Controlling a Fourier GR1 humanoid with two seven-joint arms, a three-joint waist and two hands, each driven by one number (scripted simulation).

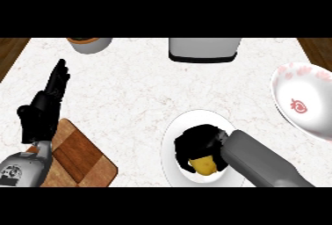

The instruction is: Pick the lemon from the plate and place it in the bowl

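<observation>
On the plate (174,145) at the bench's near edge, the right hand (198,143) curls round the lemon (203,165); the bowl (304,103) lies far-right. Left hand (44,105) rests spread.

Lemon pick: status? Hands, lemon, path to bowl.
Right hand curled round yellow lemon over white round plate. Left hand open, resting at left. White bowl with red pattern at right; counter between shows nothing.

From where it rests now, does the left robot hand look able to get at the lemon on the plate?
Probably not: the right robot hand already curls over the lemon on the plate, covering it, while the left robot hand rests open by the cutting board.
</observation>
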